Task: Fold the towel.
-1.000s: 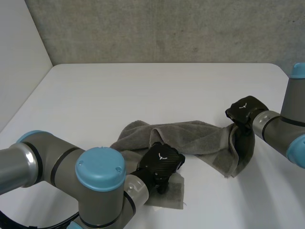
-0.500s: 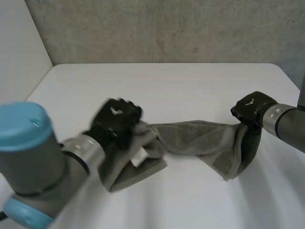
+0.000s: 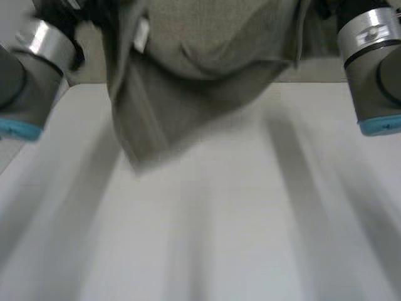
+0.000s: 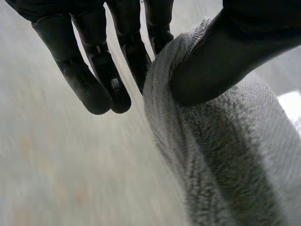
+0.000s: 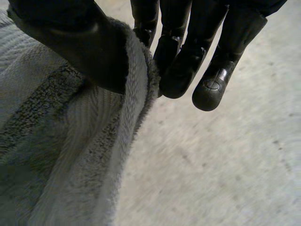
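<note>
White table [image 3: 250,238] closest to me, bare at the front, with nothing lying on it that I can see. Further in, the grey towel [image 3: 207,56] hangs in the air above the table, clear of the surface, with one loose corner dropping lowest on my left side and a small white label [image 3: 141,34] near its upper left. It droops and bunches in the middle and is not stretched flat. The left hand [image 4: 225,61] pinches the towel's thick rim between thumb and fingers, with the thumb tip pressing on top of the terry pile in the left wrist view. The right hand [image 5: 70,42] does the same on its side, thumb clamped over the rim against the fingers, with a striped band of the cloth running down under the palm. Both grips look to be on the top edge, at or near the two ends, but I can't confirm they are the exact corners. Furthest back, the left arm [image 3: 28,75] and right arm [image 3: 373,69] are raised high on either side of the cloth. Progress call: early. I can see no deliberate fold, just creases from hanging. Left to do, I'd judge: lay it out flat, bring one edge over to the opposite edge, smooth it and let go.
</note>
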Controlling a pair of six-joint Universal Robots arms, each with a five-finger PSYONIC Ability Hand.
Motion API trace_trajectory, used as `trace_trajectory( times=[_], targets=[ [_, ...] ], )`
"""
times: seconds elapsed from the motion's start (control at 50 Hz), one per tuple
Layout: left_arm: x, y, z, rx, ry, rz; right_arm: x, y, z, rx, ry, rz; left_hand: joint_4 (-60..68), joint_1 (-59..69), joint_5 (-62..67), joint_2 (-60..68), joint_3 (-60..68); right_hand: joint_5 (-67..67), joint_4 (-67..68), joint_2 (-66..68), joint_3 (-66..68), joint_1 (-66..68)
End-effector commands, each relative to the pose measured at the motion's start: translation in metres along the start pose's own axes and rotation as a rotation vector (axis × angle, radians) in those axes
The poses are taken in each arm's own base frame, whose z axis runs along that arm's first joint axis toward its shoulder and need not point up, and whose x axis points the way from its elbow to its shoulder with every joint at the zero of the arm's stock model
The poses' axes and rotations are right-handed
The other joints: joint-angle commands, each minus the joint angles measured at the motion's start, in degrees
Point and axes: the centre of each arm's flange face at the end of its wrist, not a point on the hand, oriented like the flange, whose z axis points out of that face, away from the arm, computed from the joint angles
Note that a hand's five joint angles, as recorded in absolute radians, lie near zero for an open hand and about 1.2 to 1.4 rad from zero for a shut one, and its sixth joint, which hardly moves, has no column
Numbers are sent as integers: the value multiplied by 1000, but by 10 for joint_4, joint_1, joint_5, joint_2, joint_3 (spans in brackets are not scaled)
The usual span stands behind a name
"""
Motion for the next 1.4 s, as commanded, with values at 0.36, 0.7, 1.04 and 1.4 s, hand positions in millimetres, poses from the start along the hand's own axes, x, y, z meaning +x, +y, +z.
trace_trajectory(
  times=[0.36,0.7,1.04,1.4],
  targets=[
    [6,144,-114,-474,181,-69,-58,131,-111,-800,-464,91,-76,-36,-154,-63,-89,27,29,48,35,35],
    [12,148,-153,-580,260,187,-31,168,-123,-957,-391,34,-359,-319,-437,-346,-372,-301,-299,-280,-294,-293],
    [26,94,-156,-568,245,165,-35,109,-139,-673,-465,47,-584,-544,-662,-571,-597,-673,-671,-652,-665,-665],
    [60,132,-183,-741,62,200,-80,112,-214,-764,-661,-16,-569,-529,-647,-556,-582,-625,-623,-604,-618,-617]
  ],
)
